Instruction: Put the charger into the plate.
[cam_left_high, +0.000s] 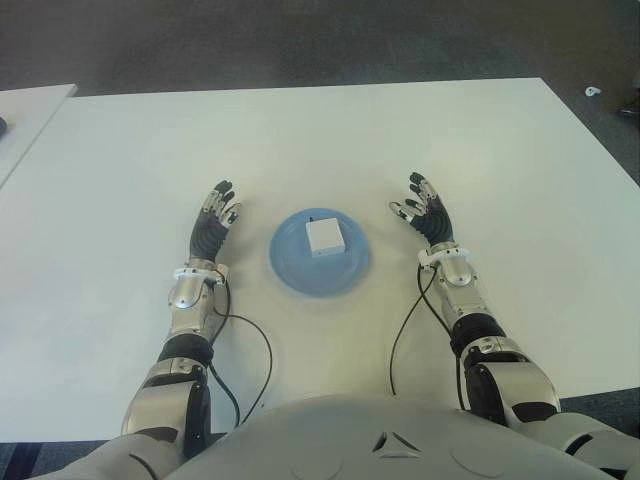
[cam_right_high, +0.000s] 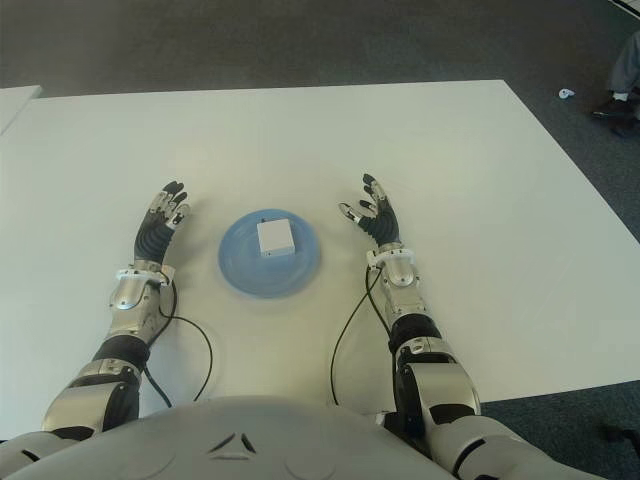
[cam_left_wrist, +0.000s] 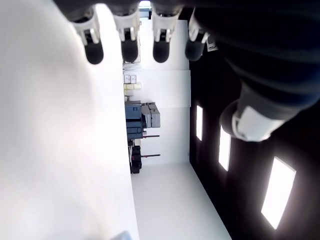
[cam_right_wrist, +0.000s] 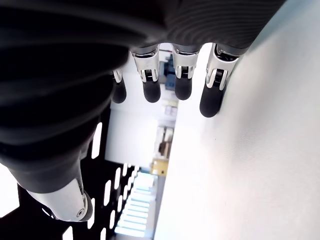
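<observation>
White square charger (cam_left_high: 324, 236), blue plate (cam_left_high: 290, 268)

A small white scrap (cam_left_high: 593, 91) on the dark floor beyond the table (cam_left_high: 300, 130) is too tiny to identify. At the far right a dark object (cam_right_high: 624, 85) is getting cut off by the edge. Another dark thing (cam_left_high: 2, 125) is peeking in on the neighbouring white table (cam_left_high: 25, 115), mostly out of sight.

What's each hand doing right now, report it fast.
Left hand: open, holding nothing, left of the plate.
Right hand: open, holding nothing, right of the plate.
</observation>
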